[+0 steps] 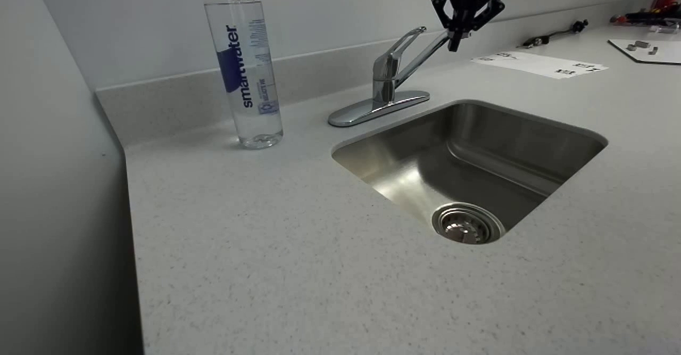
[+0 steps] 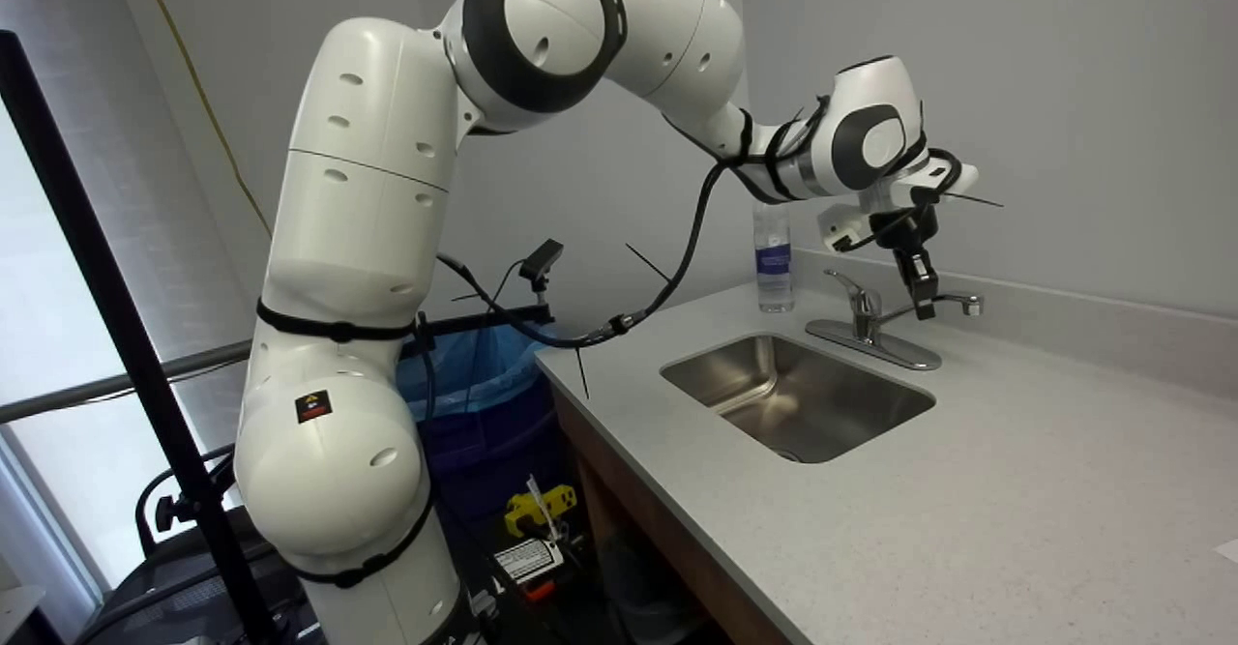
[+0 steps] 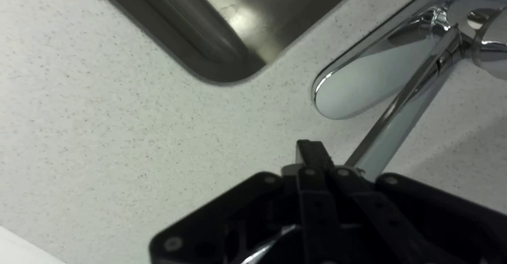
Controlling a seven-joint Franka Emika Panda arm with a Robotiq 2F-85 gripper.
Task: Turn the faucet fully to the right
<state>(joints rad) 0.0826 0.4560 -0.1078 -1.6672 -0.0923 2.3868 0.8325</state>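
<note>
The chrome faucet (image 1: pixel 384 86) stands behind the sink. It also shows in an exterior view (image 2: pixel 866 321) and in the wrist view (image 3: pixel 391 129). Its slim spout points away from the water bottle, along the backsplash, off the basin. Its lever handle is on top of the body. My gripper (image 1: pixel 454 42) points down with its fingers together and nothing seen between them. Its tips are beside the spout near the outer end, on the sink side, in an exterior view (image 2: pixel 924 307) and the wrist view (image 3: pixel 313 153). Part of the spout is hidden behind the fingers; contact cannot be told.
The steel sink (image 1: pixel 511 131) lies in front of the faucet. A tall clear water bottle (image 1: pixel 250 78) stands at the counter's corner end. The backsplash (image 2: pixel 1112 336) runs close behind the spout. A printed paper (image 1: pixel 537 65) and a board (image 1: pixel 654 51) with small pieces lie farther along.
</note>
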